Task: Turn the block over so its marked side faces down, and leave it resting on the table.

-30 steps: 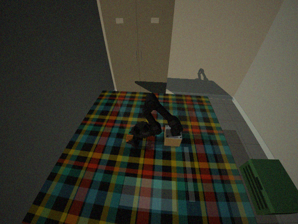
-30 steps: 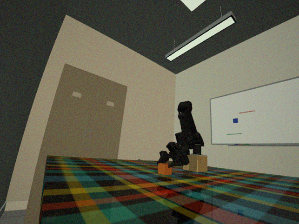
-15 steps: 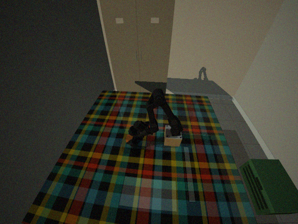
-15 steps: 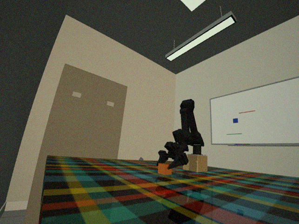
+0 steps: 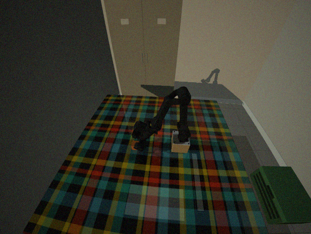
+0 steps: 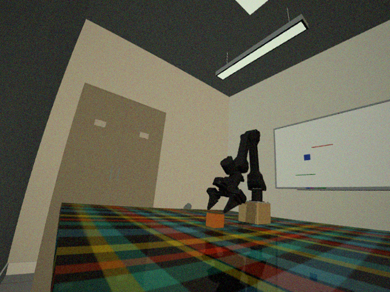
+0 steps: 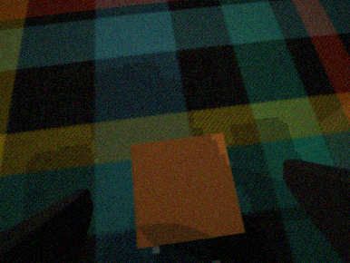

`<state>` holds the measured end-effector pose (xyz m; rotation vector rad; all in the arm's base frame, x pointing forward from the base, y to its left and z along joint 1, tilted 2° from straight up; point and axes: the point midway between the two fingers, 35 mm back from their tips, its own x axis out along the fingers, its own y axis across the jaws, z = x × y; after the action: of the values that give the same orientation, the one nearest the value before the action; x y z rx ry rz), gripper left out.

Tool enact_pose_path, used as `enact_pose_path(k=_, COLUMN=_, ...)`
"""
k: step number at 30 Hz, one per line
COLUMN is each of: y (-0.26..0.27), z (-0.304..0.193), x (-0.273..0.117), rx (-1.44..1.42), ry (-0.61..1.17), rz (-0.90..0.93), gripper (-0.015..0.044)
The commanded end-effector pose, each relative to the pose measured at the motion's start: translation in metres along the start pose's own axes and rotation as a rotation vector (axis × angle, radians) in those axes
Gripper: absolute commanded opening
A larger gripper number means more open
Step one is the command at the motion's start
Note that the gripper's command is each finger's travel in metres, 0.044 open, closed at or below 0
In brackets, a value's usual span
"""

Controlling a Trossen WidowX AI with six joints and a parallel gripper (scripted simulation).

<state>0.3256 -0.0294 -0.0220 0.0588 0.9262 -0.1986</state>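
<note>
The orange block (image 5: 134, 145) (image 6: 215, 220) (image 7: 187, 192) rests flat on the plaid table (image 5: 108, 173) (image 6: 129, 261). Its upper face looks plain orange in the wrist view, with a shadow along the lower edge. No marking shows on the side facing the exterior camera; the underside is hidden. My gripper (image 6: 216, 210) (image 7: 188, 184) is open and empty, pointing down just above the block. In the wrist view one finger is on each side of the block, with a gap on both sides. In the top view the gripper partly covers the block.
The arm stands on a light wooden base box (image 5: 180, 148) (image 6: 262, 213), to the right of the block in the top and exterior views. A green cabinet (image 5: 289, 193) stands beyond the table's right edge in the top view. Pale rectangular reflections lie across the table's near part there.
</note>
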Motion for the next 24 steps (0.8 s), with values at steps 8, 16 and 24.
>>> enact_pose_path(k=8, y=-0.001, z=0.013, x=-0.042, rx=0.018, ry=0.111, rz=0.015, gripper=0.044)
enact_pose_path(k=16, y=0.001, z=0.035, x=-0.034, rx=0.009, ry=0.341, rz=0.014, gripper=0.044)
enact_pose_path(k=24, y=0.0, z=0.055, x=-0.037, rx=0.012, ry=0.62, rz=0.018, gripper=0.044)
